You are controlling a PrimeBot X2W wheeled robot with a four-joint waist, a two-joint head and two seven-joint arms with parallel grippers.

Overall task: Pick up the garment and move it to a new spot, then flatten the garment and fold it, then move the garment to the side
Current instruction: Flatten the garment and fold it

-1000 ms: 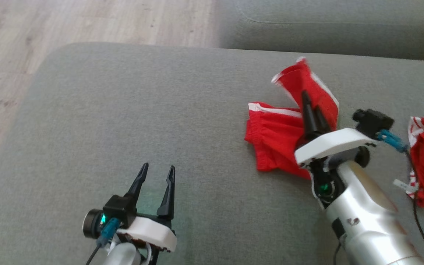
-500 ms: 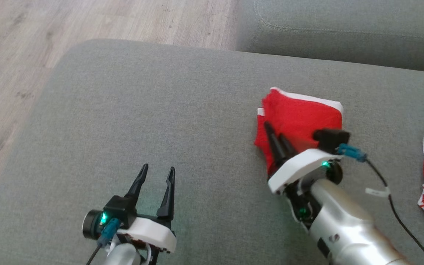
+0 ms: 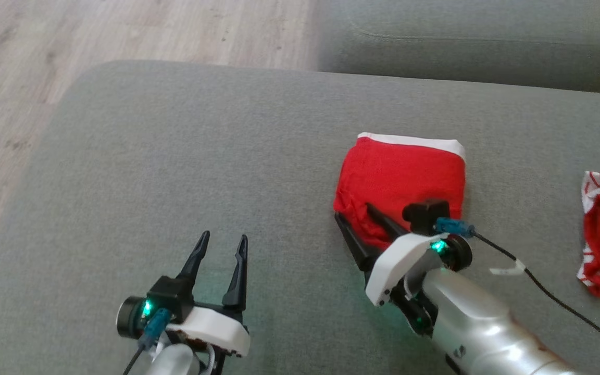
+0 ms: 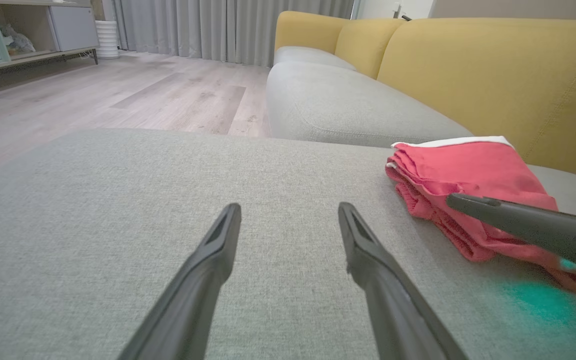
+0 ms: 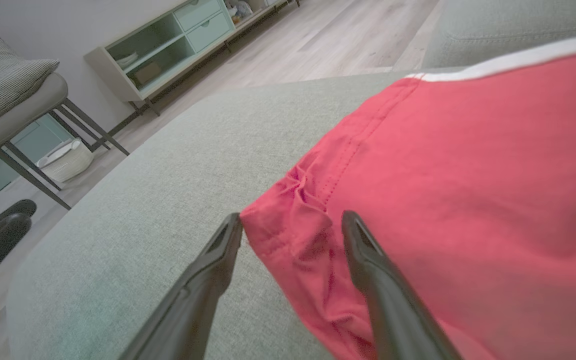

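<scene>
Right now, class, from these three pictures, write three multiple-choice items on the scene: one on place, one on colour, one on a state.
1. Which gripper is at the folded garment? A left; B right; C both.
2. The band along its far edge is: A white; B blue; C yellow.
3. The right gripper is: A shut on cloth; B shut on nothing; C open.
Key: B, its fingers straddle the garment's near corner while the left gripper hovers over bare cushion; A, a white strip shows there; C, its fingers stand apart.
</scene>
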